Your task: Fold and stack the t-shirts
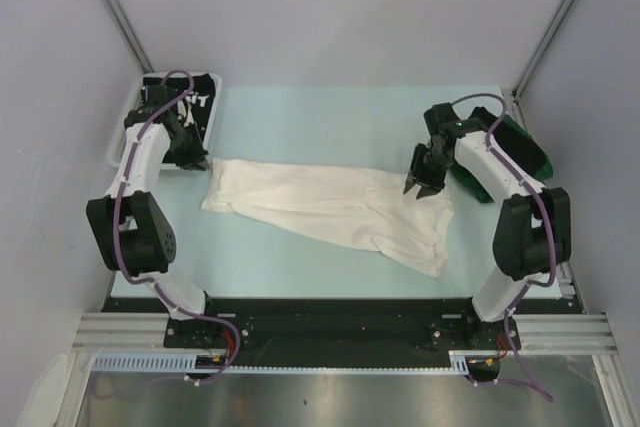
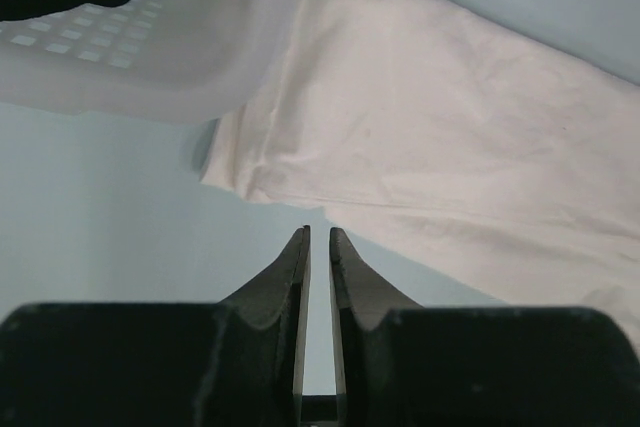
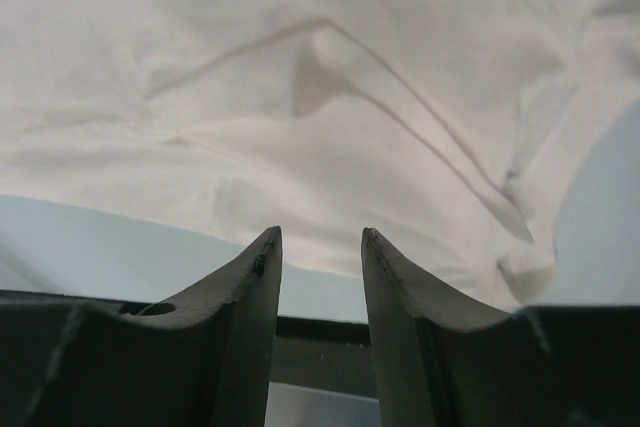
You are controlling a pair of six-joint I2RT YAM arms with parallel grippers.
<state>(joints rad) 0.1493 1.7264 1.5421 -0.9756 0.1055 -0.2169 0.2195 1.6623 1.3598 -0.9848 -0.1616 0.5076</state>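
Observation:
A white t-shirt point(image 1: 320, 205) lies stretched out and wrinkled across the middle of the table. My left gripper point(image 1: 197, 160) hovers just off its left end, beside the basket. In the left wrist view its jaws point(image 2: 318, 230) stand only a narrow slit apart, with bare table showing between them and the white t-shirt point(image 2: 450, 127) just ahead. My right gripper point(image 1: 424, 187) hangs over the shirt's right end. It point(image 3: 320, 232) is open with nothing between its fingers, above the cloth's point(image 3: 300, 47) edge.
A white mesh basket point(image 1: 120, 132) at the back left holds a black t-shirt with white lettering point(image 1: 195, 97); its wall point(image 2: 130, 57) touches the white shirt's corner. A dark green t-shirt point(image 1: 525, 152) lies folded at the right edge, behind my right arm.

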